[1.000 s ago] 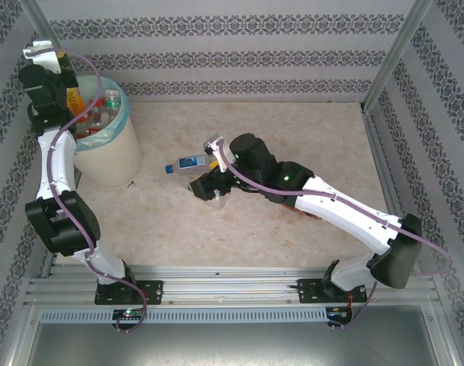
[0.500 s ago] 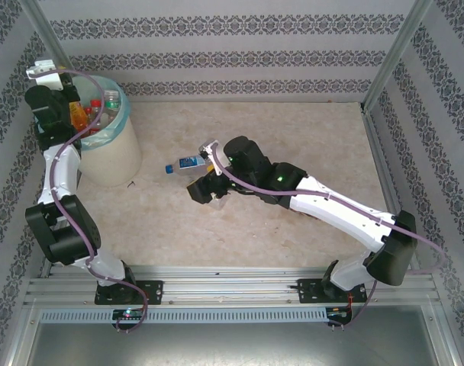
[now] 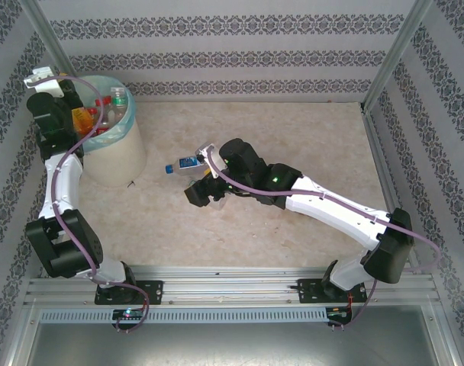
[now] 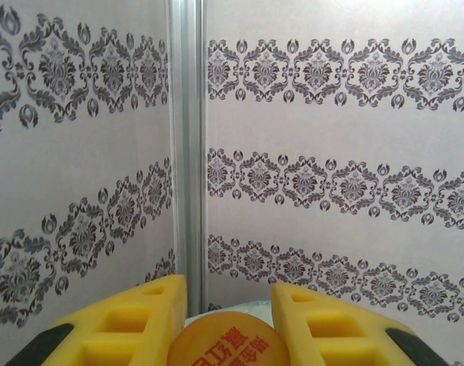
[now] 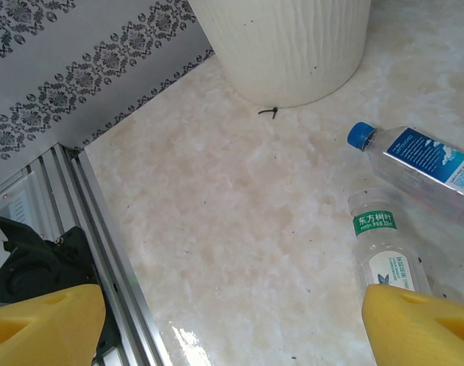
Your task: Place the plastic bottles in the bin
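Observation:
The cream-white bin [image 3: 114, 156], lined with a teal bag, stands at the far left and holds several bottles [image 3: 114, 103]. My left gripper [image 3: 73, 116] hangs over its left rim, shut on an orange bottle [image 3: 85, 119]. In the left wrist view the orange bottle's round end [image 4: 228, 343] sits between the yellow fingers [image 4: 144, 320]. A clear bottle with a blue cap and label [image 3: 185, 163] [image 5: 426, 164] lies mid-table. Beside it lies a clear green-labelled bottle [image 5: 381, 248]. My right gripper [image 3: 200, 192] [image 5: 232, 328] hovers open just near of them, its right finger [image 5: 423, 328] over the green-labelled bottle's end.
The bin's base [image 5: 285, 53] shows at the top of the right wrist view. An aluminium rail [image 5: 95, 229] runs along the table's near edge. Patterned walls and a metal corner post [image 4: 186, 145] enclose the table; bare marble [image 3: 293, 137] lies to the right.
My left gripper has shifted slightly over the bin's rim, the orange bottle still in it. The right gripper has barely moved.

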